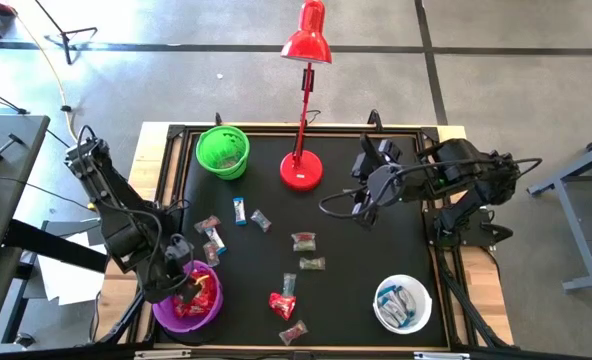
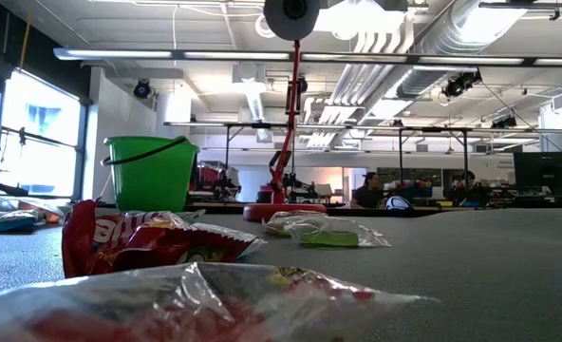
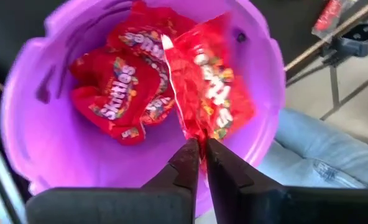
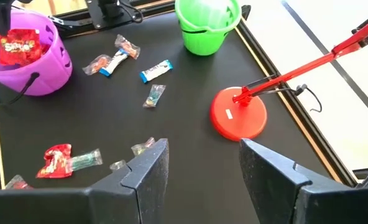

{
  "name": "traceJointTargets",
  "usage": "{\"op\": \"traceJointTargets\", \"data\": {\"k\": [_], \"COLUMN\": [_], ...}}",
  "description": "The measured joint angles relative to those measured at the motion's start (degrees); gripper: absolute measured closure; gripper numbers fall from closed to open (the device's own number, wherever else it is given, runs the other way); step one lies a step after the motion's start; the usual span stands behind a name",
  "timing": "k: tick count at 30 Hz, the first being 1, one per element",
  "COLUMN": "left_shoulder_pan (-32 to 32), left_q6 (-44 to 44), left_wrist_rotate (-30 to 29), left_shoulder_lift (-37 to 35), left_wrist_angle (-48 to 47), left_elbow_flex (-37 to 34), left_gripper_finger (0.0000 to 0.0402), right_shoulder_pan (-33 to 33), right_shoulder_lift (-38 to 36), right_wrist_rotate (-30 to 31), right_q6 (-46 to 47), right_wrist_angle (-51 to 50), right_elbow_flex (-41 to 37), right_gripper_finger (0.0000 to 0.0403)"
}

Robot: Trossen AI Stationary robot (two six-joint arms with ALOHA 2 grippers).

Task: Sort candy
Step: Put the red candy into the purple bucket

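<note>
The left pincer [image 3: 201,163] hangs over the purple bowl [image 3: 41,134], pinching a red candy [image 3: 206,87]. The right pincer [image 4: 202,165] gapes empty above the counter [image 4: 190,155], where more candy [image 1: 303,241] lies scattered.

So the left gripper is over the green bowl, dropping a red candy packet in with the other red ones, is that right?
Not quite. The left gripper is over the purple bowl, not the green one. The left wrist view shows its fingers pinching a red candy packet above the other red ones lying in that purple bowl. The high view agrees: the green bowl stands farther up the table, near the lamp.
</note>
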Motion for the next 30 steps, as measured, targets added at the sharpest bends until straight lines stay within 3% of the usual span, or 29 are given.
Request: {"op": "traceJointTargets", "data": {"k": [10,16,20,30], "left_shoulder_pan": [0.9,2.9,5.5,17.4], "left_q6": [5.6,11.2,15.9,28.3], "left_wrist_rotate": [1.6,-5.0,-7.2,-9.2], "left_shoulder_lift": [-0.1,-1.1,-1.8,-1.7], "left_wrist_angle": [2.9,14.1,18.9,19.5], "left_elbow_flex": [0.0,0.0,0.0,0.0], "left_gripper_finger": [0.0331,0.0329,0.0330,0.0330], "right_shoulder_pan": [0.0,0.1,0.7,7.9], "right_shoulder_lift": [0.0,0.0,0.0,0.0], "right_wrist_rotate": [-2.7,-7.9,-9.8,-10.7], "right_q6": [0.4,4.0,6.9,13.7], "right_wrist_angle": [0.0,0.0,0.0,0.0], "right_elbow_flex": [0.0,0.0,0.0,0.0], "right_gripper_finger": [0.0211,0.0211,0.0211,0.0211]}}
